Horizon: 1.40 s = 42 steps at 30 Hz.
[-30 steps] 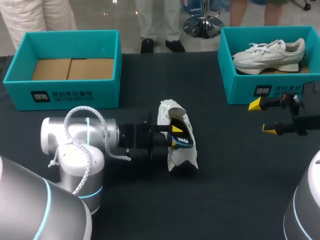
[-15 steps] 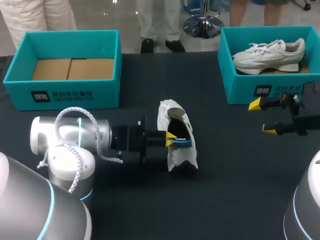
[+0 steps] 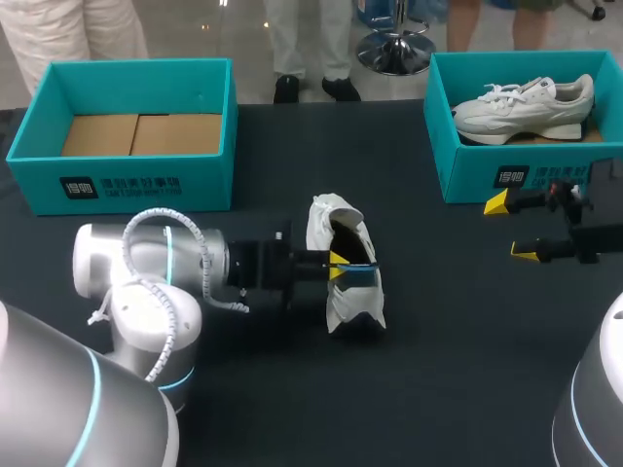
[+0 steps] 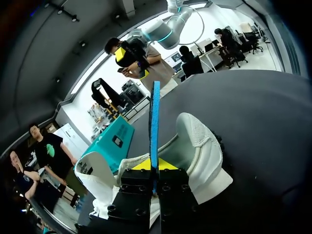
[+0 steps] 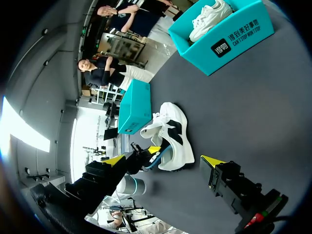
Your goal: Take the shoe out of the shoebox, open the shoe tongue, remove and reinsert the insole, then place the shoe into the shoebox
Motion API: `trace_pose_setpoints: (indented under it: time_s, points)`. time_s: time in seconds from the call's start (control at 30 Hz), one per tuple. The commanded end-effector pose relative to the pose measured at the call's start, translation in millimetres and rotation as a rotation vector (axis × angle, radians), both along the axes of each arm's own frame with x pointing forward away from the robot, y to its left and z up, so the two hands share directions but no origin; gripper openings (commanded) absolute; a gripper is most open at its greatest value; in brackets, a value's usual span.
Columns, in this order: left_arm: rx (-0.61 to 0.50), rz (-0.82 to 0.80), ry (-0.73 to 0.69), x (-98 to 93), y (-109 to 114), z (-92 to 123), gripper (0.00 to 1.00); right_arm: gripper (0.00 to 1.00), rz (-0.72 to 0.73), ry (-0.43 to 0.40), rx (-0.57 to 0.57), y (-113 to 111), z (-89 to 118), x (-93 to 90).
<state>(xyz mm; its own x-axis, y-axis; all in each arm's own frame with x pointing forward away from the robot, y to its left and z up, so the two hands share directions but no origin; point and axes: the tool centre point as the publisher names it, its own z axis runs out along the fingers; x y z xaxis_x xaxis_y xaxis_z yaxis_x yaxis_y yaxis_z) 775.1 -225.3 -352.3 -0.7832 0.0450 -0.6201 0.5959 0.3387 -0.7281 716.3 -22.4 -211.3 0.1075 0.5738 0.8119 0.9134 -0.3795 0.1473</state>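
The white shoe (image 3: 348, 292) lies out on the dark table (image 3: 448, 350), about midway between the two teal boxes and well apart from both, with its opening turned toward the left arm. The left gripper (image 3: 335, 264) is right at that opening, its two fingers pressed together on a thin blue insole (image 4: 154, 122). From the left wrist view the insole shows edge-on, a narrow blue strip pinched between the yellow tips and running out ahead of them over the shoe's collar. In the head view it appears as a short blue line across the mouth of the shoe (how far inside it reaches I cannot tell).

The right gripper (image 3: 512, 231) hangs near the table's right side, just in front of the right-hand box (image 3: 487, 175). Its fingers stand wide apart with nothing between them. A second shoe (image 3: 526, 105) sits in that box. The empty box (image 3: 127, 190) at the far left shows only its brown cardboard floor.
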Motion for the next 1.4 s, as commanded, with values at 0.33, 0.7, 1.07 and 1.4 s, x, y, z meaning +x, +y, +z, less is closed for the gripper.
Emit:
trace_pose_setpoints:
  time_s: [0.33,0.7,1.07,1.4]
  points:
    - [-0.001,-0.003,0.001,-9.4,-1,12,0.38,1.00,-0.002,0.002,-0.003,0,0,-1.2]
    - [0.010,-0.019,0.005,-18.6,8,17,0.12,1.00,-0.002,0.002,-0.003,0,0,-1.2]
    - [0.013,-0.007,0.022,-7.7,-10,5,0.00,1.00,-0.002,0.002,-0.003,0,0,-1.2]
    - [0.029,0.010,0.024,0.2,-16,2,0.00,1.00,-0.002,0.002,-0.003,0,0,-1.2]
